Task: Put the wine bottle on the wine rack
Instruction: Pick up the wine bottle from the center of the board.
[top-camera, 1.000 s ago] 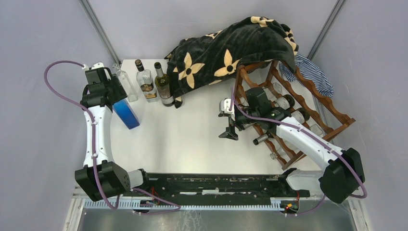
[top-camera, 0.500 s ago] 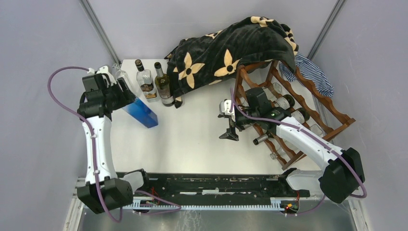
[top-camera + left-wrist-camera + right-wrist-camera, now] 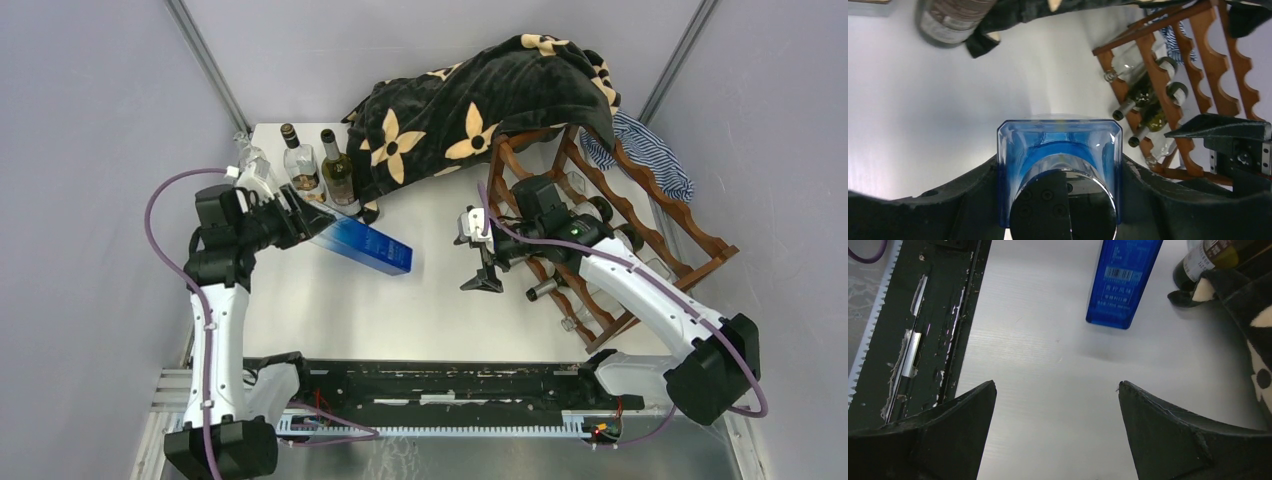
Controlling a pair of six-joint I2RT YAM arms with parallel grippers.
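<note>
Swung in from nine o'clock, left claw [image 3: 300, 222] clamps blue bottle [image 3: 370, 247]; right claw [image 3: 1056, 384] apart; blanket [image 3: 470, 100] over rack [image 3: 700, 235], two o'clock.

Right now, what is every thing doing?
blue bottle: lifted off the table, tipped almost flat.
left pincer: shut on the blue bottle at its neck end.
right pincer: open and empty.
wine rack: standing, with bottles lying in it.
flowered blanket: draped over the wine rack's top.
green bottle: standing upright at the back.
</note>
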